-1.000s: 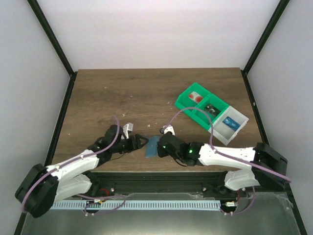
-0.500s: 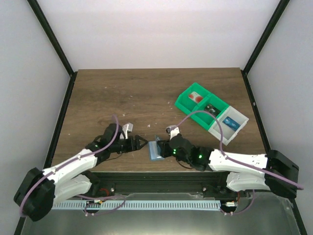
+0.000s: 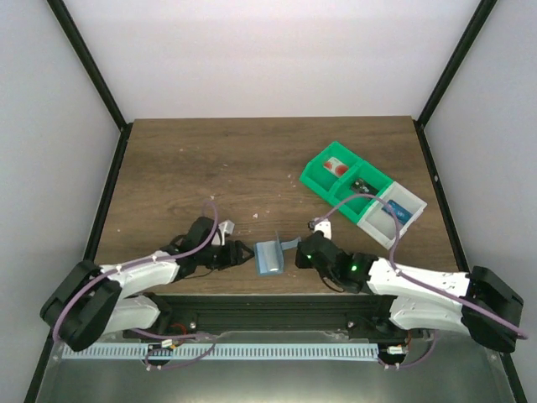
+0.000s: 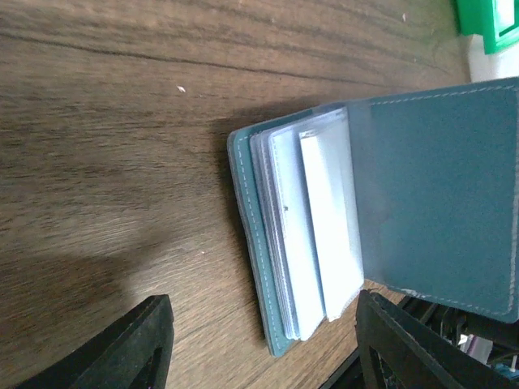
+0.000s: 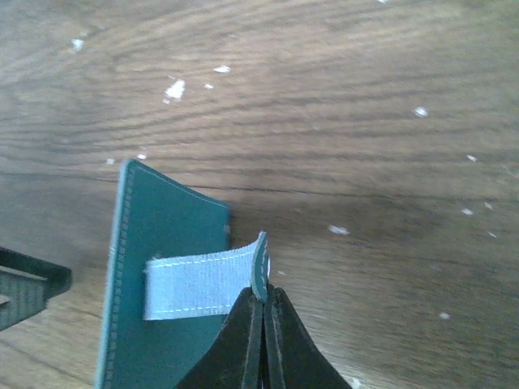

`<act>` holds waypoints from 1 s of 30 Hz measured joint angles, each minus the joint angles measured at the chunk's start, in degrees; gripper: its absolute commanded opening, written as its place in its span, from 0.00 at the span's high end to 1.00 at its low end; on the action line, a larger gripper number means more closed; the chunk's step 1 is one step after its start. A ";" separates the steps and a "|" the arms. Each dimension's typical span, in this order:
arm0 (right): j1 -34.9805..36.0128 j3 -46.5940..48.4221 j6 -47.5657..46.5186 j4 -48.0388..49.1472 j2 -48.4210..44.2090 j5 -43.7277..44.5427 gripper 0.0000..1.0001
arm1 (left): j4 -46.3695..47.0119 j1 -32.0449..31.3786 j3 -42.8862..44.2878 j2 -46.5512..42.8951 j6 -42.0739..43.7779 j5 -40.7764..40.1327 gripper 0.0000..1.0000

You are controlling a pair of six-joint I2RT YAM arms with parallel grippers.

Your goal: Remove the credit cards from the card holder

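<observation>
The light-blue card holder (image 3: 270, 255) lies near the table's front edge, between my two grippers. In the left wrist view the card holder (image 4: 259, 267) is open, its flap (image 4: 442, 194) lifted off a stack of pale sleeves (image 4: 312, 235). I cannot make out separate credit cards, and nothing pinkish-red shows. My left gripper (image 3: 242, 252) is open and empty just left of the holder, its gripper (image 4: 263, 352) straddling the holder's near end. My right gripper (image 5: 264, 304) is shut on the tip of the holder's closing strap (image 5: 199, 284), holding the flap (image 5: 162, 243) up.
A green bin (image 3: 336, 172) and an adjoining white bin (image 3: 393, 214) with small items stand at the right back. White specks dot the wooden table (image 3: 210, 159). The table's front edge runs just under both grippers.
My right gripper has drawn the strap to the right, and the holder has gone from closed to open. My left gripper has come down beside the holder's left edge.
</observation>
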 measured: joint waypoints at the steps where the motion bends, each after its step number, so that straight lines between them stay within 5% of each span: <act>1: -0.48 -0.79 0.44 -0.44 -0.33 0.00 1.00 | 1.01 -0.20 -0.09 0.92 -0.15 0.44 0.36; 11: -3.10 -4.59 4.20 -2.89 -1.44 -0.20 0.99 | 13.53 -2.54 -0.59 10.08 -3.37 5.81 0.30; 22: -5.77 -6.62 7.19 -3.69 -1.18 -1.73 0.99 | 15.72 -3.08 2.32 14.64 -2.67 6.12 0.31; 25: -6.21 -7.41 7.50 -3.54 -1.05 -2.23 0.99 | 16.94 -3.23 2.32 15.39 -2.82 6.16 0.37; 30: -6.21 -8.39 7.41 -2.95 -1.62 -3.08 0.99 | 19.28 -3.67 2.32 17.70 -3.82 6.84 0.64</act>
